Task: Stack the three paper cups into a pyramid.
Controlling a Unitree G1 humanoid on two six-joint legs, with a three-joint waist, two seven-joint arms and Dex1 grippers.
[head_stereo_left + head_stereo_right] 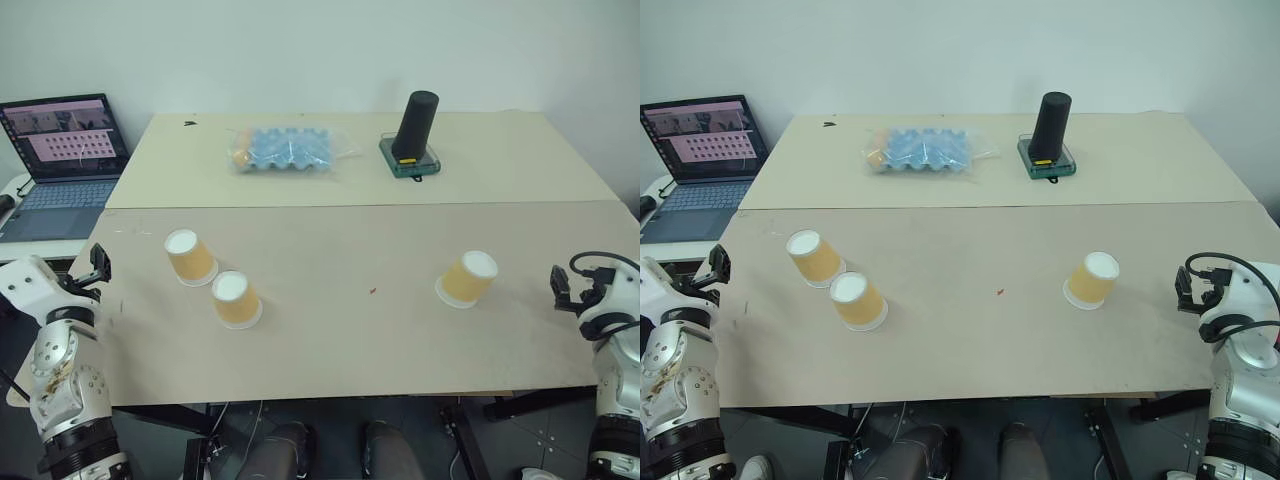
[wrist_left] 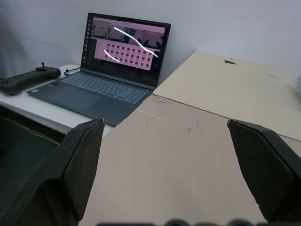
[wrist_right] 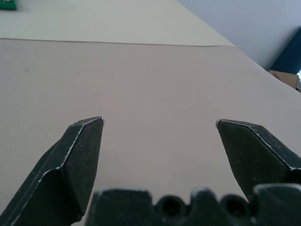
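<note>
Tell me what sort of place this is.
Probably a robotics lab or test room: a plain board table against a bare wall, a laptop running beside it, and three paper cups set out as props.

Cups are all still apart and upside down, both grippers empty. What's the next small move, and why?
Probably bring the right gripper in toward the lone cup on its side. Its jaws stand open and empty, and that cup sits far from the other two cups, which already stand close together near the left gripper. No cup is stacked yet.
</note>
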